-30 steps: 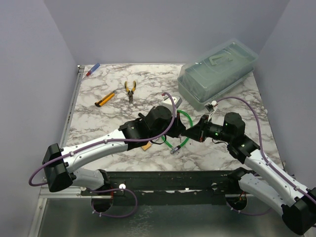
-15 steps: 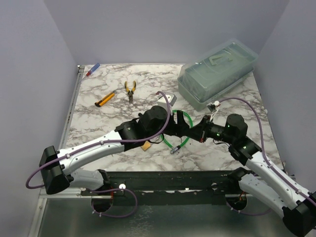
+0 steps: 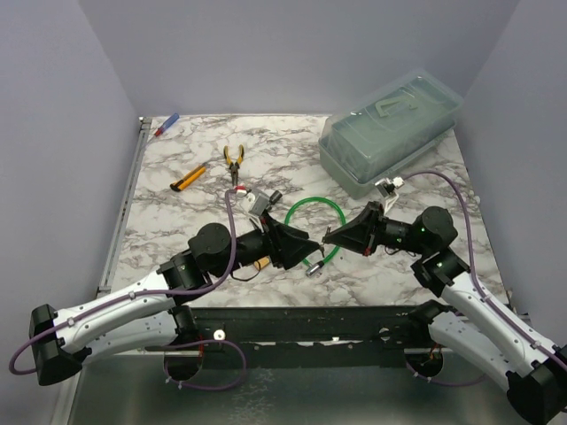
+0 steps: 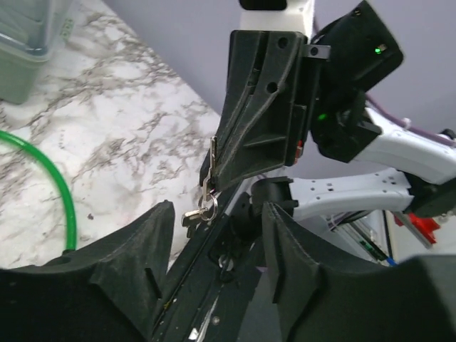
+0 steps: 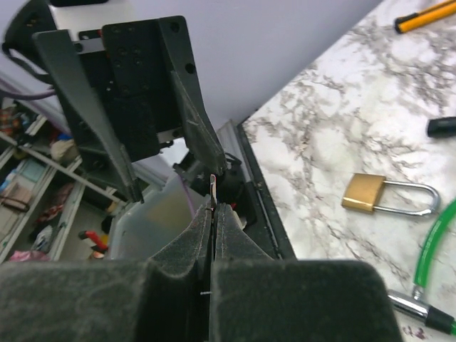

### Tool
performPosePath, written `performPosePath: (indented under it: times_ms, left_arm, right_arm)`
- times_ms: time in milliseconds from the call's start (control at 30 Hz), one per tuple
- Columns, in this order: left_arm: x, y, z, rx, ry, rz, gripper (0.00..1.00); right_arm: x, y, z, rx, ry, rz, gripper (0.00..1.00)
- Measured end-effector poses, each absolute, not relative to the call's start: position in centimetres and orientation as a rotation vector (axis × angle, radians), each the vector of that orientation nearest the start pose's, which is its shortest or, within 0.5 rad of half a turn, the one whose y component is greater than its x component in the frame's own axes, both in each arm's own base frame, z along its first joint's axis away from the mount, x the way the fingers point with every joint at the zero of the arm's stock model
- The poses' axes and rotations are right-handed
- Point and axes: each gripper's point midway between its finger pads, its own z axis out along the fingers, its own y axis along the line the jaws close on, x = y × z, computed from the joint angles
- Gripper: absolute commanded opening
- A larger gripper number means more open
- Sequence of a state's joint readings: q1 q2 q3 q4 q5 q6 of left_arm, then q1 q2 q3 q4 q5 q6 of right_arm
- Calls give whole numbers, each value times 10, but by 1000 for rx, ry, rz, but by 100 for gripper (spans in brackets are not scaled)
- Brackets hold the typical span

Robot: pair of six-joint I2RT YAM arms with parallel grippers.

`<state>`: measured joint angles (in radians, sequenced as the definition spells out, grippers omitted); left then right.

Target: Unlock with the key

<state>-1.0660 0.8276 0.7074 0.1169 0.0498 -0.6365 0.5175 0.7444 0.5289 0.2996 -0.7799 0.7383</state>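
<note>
1. Tiny flat silver metal key (image 5: 212,184) sits edge-on between the fingertips of the right pincer (image 5: 212,208). The jaws are pressed together on it, and only a thin sliver of metal shows past the tips.
2. From the left wrist view, a small silver split ring (image 4: 207,208) hangs just below that grip, with another small metal piece on it.
3. The left pincer (image 4: 217,217) has its jaws spread apart with nothing between them. It faces the right pincer tip to tip, close but apart, over the near half of the white-and-grey marble table (image 3: 177,221).
4. A small brass padlock with a silver shackle (image 5: 363,192) lies flat on the table. In the top view it is partly hidden by the left arm.
5. A thin green cable (image 3: 316,205) forms a loop on the table below the two pincers. Its silvery cylinder end (image 3: 312,270) rests near the padlock.
6. Farther back lie yellow-handled pliers (image 3: 234,164) and, to their left, an orange-yellow utility knife (image 3: 188,178).
7. A clear plastic box with a lid (image 3: 390,133) stands at the far right corner, and a red-and-blue pen (image 3: 166,125) lies at the far left corner.
</note>
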Motion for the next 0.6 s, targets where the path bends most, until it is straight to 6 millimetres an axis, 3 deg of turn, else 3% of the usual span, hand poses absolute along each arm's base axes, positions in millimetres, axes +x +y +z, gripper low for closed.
performPosePath:
  times_ms: [367,600]
  left_arm:
    - [123,-316,321,419,1538,-1489,46]
    - [122,-322,327,422,1503,-1525,47]
  right_arm:
    - [139,255,313,-582,1529,1653,0]
    - [139,255,317,-571,1520,1669,0]
